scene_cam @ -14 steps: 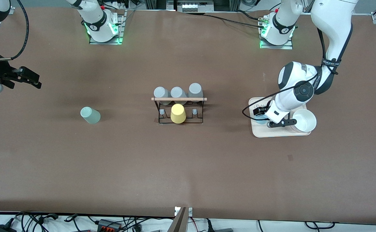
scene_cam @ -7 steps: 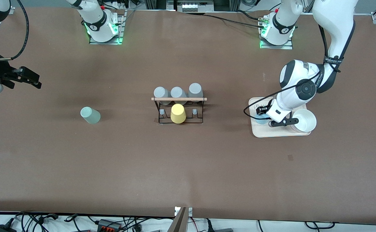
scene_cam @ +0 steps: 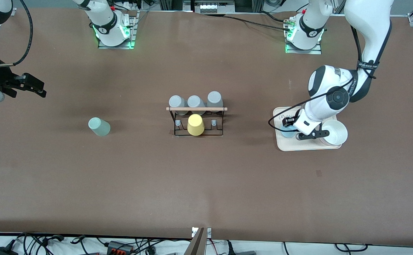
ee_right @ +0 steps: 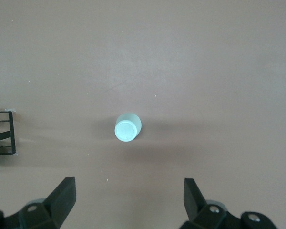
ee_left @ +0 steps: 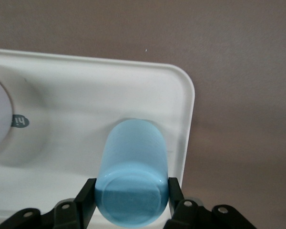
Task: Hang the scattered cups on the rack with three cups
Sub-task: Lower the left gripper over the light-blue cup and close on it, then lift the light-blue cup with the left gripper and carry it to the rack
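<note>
Left wrist view: my left tool (ee_left: 131, 202) grips the blue cup (ee_left: 132, 179) on the tray (ee_left: 181, 102); my right tool (ee_right: 128, 200) waits wide above the green cup (ee_right: 127, 127).

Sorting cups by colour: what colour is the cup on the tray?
Light blue cup; clearest in the left wrist view.

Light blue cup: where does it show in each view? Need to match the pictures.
Front view: light blue cup stands on the beige tray, mostly hidden under the left end effector.
Left wrist view: the cup sits between the end effector's fingers, on the tray.
Right wrist view: not in it; the mint green cup shows.
Shared landmark: the tray's rim.
</note>
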Tool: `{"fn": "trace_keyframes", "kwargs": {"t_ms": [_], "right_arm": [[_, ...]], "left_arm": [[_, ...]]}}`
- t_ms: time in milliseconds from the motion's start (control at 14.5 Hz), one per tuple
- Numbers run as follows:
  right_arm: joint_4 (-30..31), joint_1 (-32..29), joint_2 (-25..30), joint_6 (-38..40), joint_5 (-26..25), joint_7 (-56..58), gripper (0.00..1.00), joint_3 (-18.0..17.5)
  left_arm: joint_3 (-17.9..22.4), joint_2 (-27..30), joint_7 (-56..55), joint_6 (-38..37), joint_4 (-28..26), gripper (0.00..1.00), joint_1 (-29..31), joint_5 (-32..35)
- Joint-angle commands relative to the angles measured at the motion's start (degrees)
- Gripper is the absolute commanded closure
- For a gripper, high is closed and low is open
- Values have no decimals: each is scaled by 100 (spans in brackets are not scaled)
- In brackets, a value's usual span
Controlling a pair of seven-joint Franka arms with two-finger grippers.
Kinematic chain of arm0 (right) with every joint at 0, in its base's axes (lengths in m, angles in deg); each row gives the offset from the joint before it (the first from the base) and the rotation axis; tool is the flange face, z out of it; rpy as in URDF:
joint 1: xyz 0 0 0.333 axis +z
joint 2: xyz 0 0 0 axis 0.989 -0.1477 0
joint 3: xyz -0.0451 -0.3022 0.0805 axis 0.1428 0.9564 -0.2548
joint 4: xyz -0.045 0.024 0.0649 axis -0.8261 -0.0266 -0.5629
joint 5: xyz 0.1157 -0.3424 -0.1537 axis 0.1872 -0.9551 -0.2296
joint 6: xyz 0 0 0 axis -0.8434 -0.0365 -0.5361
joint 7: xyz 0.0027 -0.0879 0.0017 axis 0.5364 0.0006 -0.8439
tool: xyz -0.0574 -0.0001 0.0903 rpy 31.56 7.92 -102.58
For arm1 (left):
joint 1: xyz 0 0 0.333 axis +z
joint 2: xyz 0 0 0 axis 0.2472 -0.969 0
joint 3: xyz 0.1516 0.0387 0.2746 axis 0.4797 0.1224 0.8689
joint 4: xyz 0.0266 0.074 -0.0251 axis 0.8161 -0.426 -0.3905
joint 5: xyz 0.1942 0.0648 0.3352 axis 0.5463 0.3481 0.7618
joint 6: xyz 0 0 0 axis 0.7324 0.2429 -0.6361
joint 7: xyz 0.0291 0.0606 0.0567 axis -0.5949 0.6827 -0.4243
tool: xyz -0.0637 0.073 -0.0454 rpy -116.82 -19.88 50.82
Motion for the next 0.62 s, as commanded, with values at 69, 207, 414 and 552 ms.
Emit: {"fn": "trace_keyframes", "kwargs": {"t_ms": [69,207,414,552], "right_arm": [[-16,-9,-14,54,-73,76,0,-20],[-16,0,-14,62,-73,76,0,-20],[-16,0,-14,71,-73,76,0,-20],[-25,0,-14,62,-73,76,0,-20]], "left_arm": [[-39,122,-597,-1760,1503,67,-53,36],[-39,78,-1159,-2316,2102,67,-394,19],[-39,-18,-2344,-2353,2657,67,-1009,-43],[-39,-263,-3031,-2353,3078,67,-1404,-60]]}}
